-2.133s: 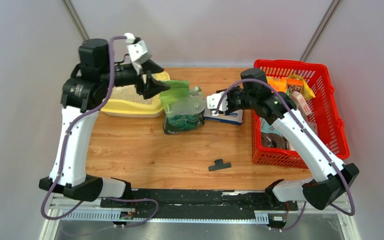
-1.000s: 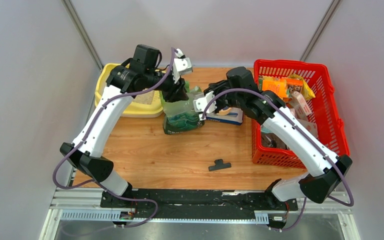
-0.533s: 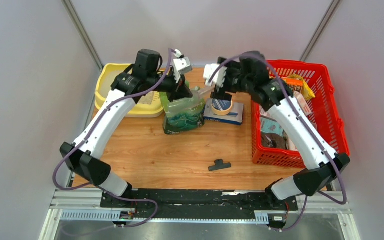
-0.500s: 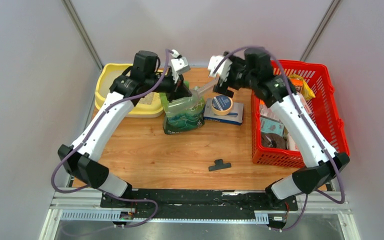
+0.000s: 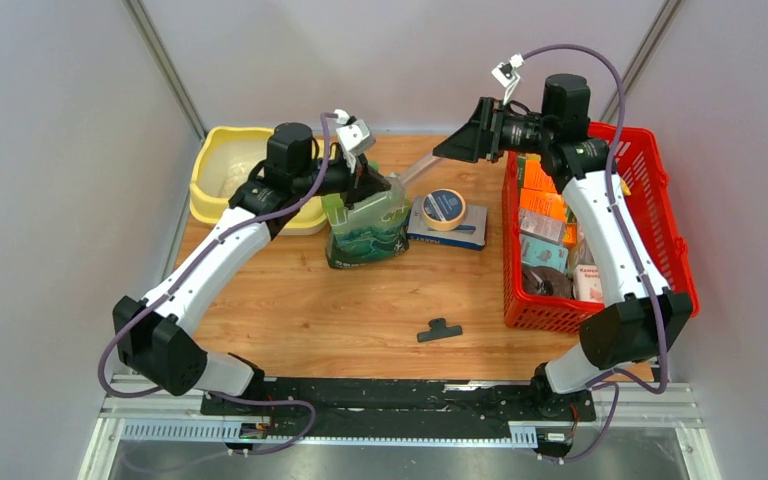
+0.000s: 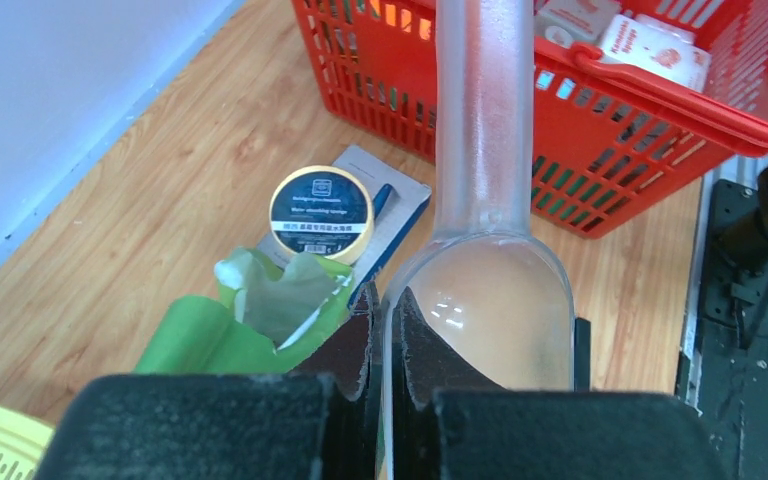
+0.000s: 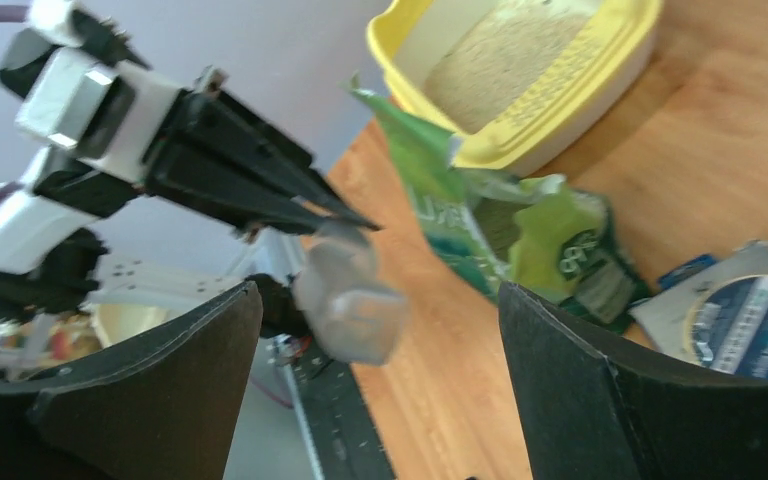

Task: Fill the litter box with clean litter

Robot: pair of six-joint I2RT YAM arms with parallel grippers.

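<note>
Wooden worktop [image 5: 290, 290]: left end effector [image 5: 369, 184] pinches a clear scoop [image 6: 488, 300] over the pouch [image 5: 365, 238], presumably to dig; right end effector [image 5: 457, 148] spread.

The table [image 5: 290, 300] is overlooked from above and behind; the green pouch [image 6: 200, 345] and tape roll [image 6: 320, 212] are shared by the close, opposed wrist views.

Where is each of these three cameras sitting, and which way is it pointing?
Top external: above and behind the arms, looking down on the table; both arms show.
Left wrist: on the left arm, facing past the shut left gripper and its clear scoop toward the red basket.
Right wrist: on the right arm, facing through the open right gripper toward the litter box.
Shared: both wrist views show the green pouch and tape roll.
</note>
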